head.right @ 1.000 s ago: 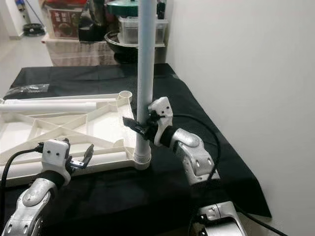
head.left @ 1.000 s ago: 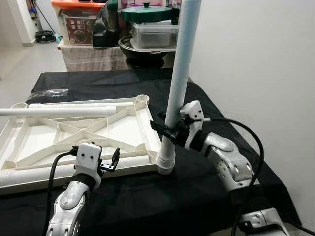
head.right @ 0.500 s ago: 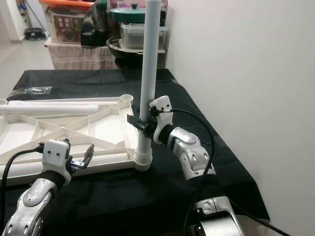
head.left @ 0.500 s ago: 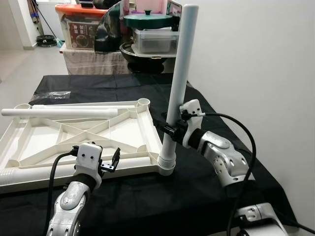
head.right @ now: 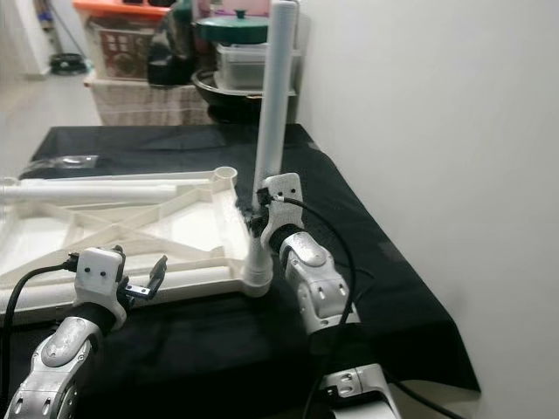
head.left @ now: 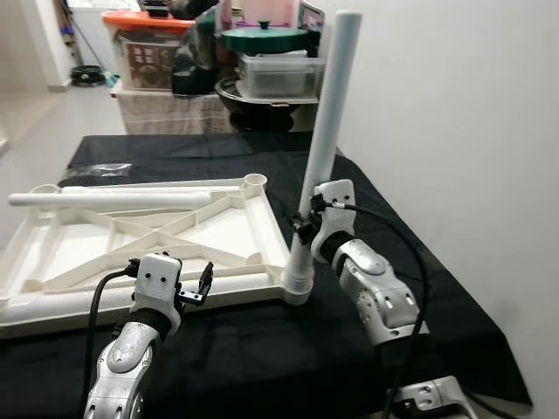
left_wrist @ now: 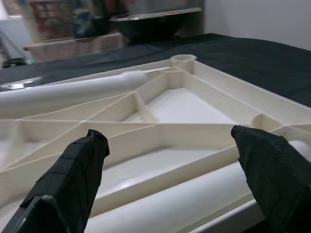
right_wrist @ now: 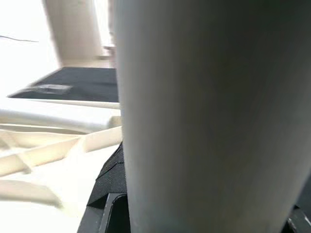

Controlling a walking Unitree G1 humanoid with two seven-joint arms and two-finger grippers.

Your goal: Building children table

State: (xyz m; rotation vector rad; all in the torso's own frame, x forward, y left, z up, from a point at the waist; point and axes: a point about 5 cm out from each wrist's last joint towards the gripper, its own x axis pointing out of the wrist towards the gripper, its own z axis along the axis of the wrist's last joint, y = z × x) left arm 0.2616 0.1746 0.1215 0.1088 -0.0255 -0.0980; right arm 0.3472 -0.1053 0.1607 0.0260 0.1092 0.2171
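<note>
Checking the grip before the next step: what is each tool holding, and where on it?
The right tool grips the upright leg on its lower part, above the corner socket. The left tool is open, holding nothing.

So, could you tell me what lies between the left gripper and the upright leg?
In the left eye view, between the left gripper and the upright leg lies the near rail of the tabletop frame.

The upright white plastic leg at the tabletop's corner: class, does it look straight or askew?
Askew. The upright white plastic leg sits in the near right corner socket of the upturned cream plastic tabletop but tilts to the right at its top. The right gripper clasps it low down.
</note>
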